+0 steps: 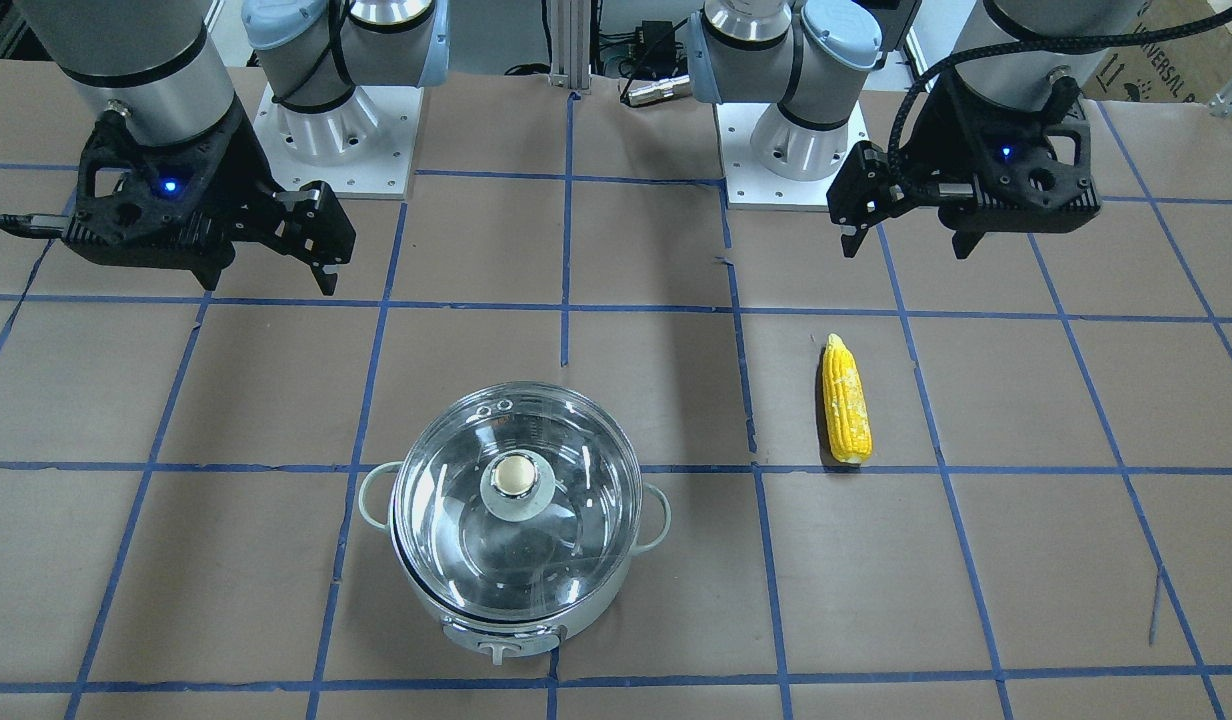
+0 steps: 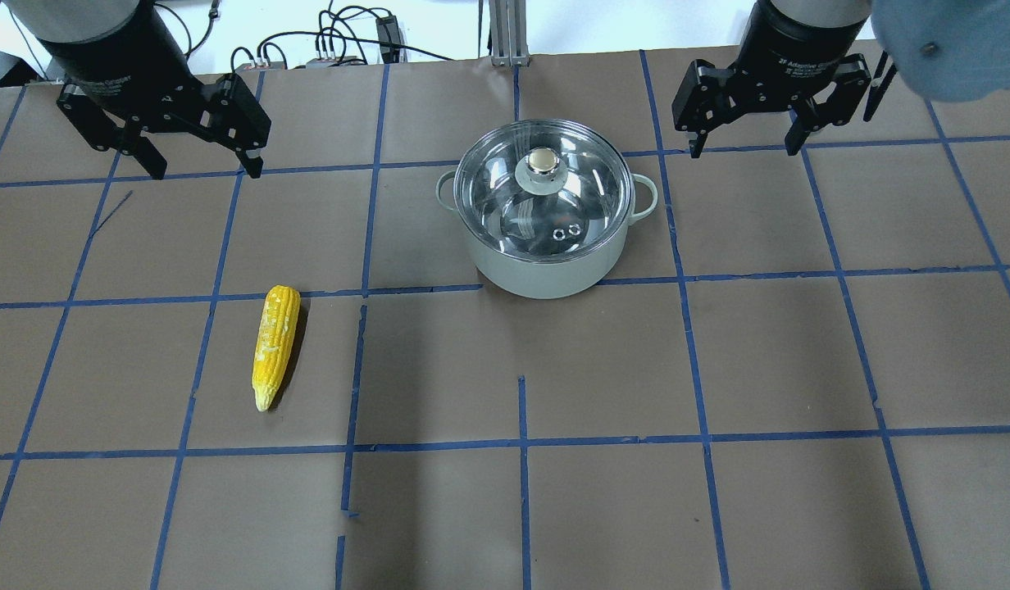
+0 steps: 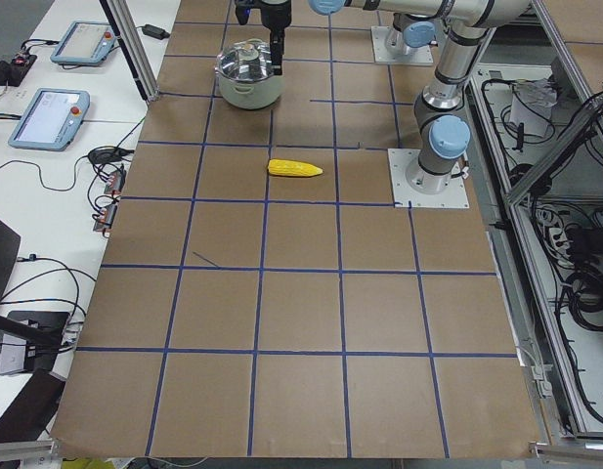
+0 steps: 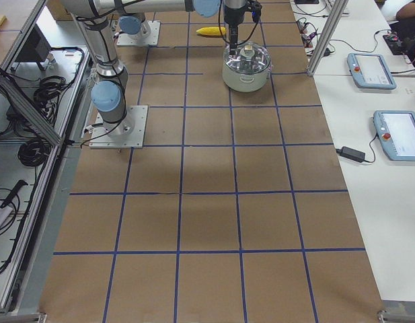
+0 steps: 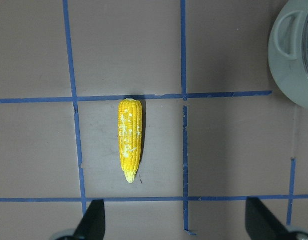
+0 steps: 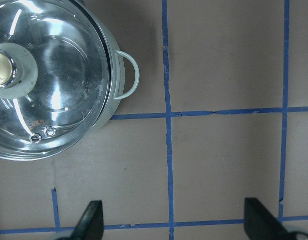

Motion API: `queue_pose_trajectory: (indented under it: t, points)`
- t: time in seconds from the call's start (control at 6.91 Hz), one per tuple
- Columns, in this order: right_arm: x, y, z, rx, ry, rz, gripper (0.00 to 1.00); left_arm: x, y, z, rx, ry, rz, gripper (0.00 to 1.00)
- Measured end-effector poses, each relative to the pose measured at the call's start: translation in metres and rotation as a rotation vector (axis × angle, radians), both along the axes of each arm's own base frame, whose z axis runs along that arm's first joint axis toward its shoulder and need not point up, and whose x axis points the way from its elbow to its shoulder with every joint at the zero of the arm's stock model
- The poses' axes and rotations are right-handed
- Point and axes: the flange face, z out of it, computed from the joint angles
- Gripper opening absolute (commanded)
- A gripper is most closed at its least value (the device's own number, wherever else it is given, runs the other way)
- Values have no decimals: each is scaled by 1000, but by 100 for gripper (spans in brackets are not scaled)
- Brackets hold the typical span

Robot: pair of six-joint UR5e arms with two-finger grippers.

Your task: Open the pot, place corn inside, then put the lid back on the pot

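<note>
— Overhead view?
— Lid point(image 2: 505, 192) sits on the pot point(image 2: 546, 266). My right gripper point(image 2: 743, 149) hangs nearer it, jaws gaping, holding nothing.
— Left wrist view?
— Corn point(image 5: 130, 137) lies lengthwise straight ahead of my left gripper point(image 5: 176, 221), tip toward it, jaws spread, empty. Pot stands well apart, rightward.

White print on the black body of the right tool point(image 2: 744, 146) begins "2F Adaptive"; the letters after that are too small to read. The left tool point(image 2: 206, 168) carries a similar line of white print on its black body, too blurred to make out. Behind the counter, in the front-facing view, a brown cardboard box point(image 1: 1141, 55) shows the word "UNIVERSAL" in dark capitals, cut off by the frame edge. No other text is legible.
</note>
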Motion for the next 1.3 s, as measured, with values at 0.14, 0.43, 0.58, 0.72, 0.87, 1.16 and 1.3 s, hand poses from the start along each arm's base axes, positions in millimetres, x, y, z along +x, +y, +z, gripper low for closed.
queue_pose_trajectory:
  t: [0.14,0.43,0.58,0.72,0.87,1.16,1.3]
  points:
    - [0,1,-2,3,1,0,99,0,0,0,0,0,0,100]
    - [0,2,-3,6,1,0,99,-1,0,0,-1,0,0,100]
    - [0,3,-2,6,1,1,99,-1,1,0,0,0,0,100]
    - [0,4,-1,4,1,1,99,-1,1,0,0,1,-1,100]
    - [1,4,-1,3,1,1,99,-2,2,-1,1,1,-1,100]
    - [1,3,1,-7,1,-1,100,-2,5,-2,2,4,-1,100]
    - [2,3,2,-10,1,-5,100,-3,5,-2,2,11,1,100]
